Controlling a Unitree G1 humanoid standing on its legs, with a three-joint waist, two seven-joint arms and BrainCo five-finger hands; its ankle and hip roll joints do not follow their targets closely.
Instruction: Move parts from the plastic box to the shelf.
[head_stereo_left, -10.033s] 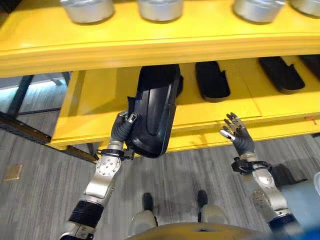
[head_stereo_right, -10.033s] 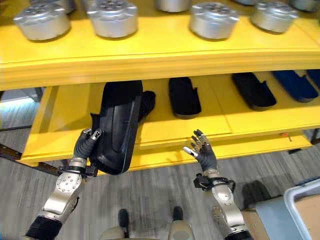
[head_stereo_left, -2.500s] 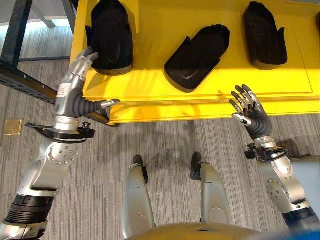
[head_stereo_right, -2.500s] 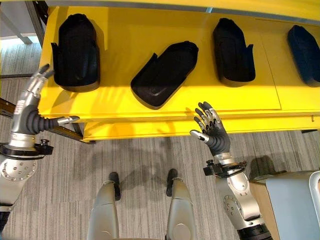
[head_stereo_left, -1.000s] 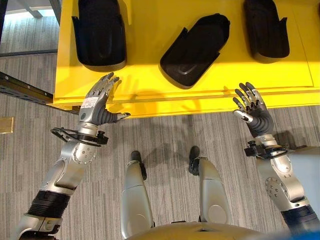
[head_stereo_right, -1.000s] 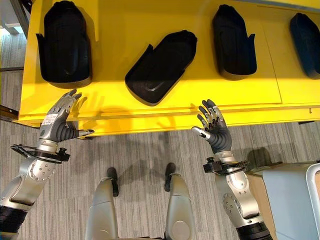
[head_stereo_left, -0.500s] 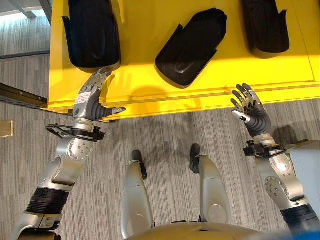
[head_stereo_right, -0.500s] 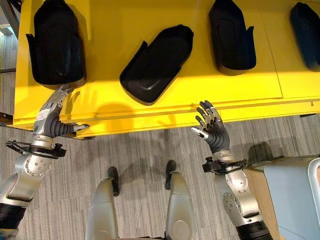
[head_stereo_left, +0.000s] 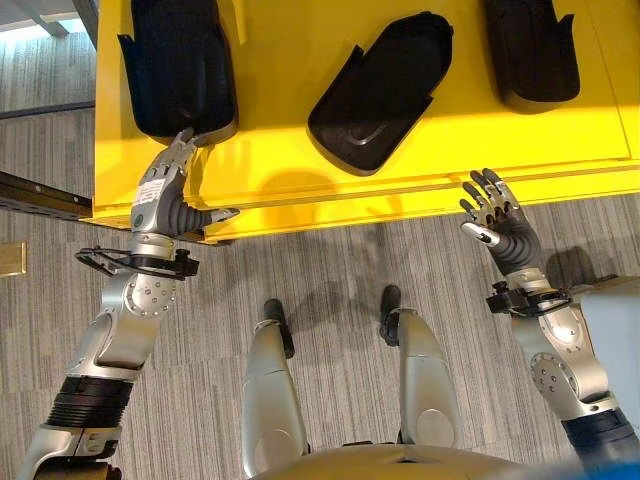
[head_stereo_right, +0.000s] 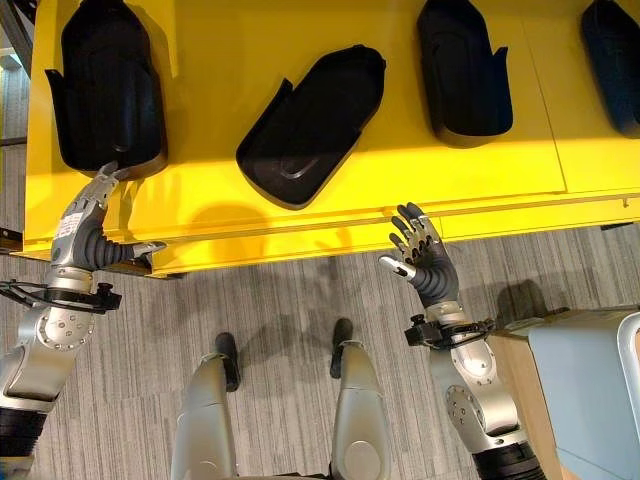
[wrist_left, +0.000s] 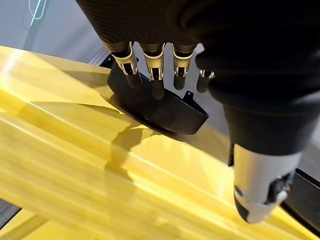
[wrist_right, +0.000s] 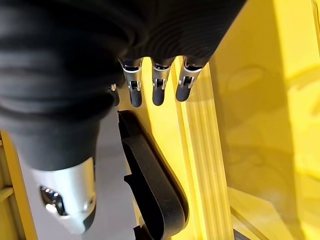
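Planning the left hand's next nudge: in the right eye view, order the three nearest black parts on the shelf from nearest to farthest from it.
From the left hand:
1. Leftmost black part, at its fingertips.
2. Tilted black part, mid-shelf.
3. Upright black part, further right.

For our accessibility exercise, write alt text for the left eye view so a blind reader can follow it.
The robot's open left hand touches the near end of a black moulded part on a yellow shelf. Two similar parts lie farther right; the open right hand hovers empty before the shelf edge.
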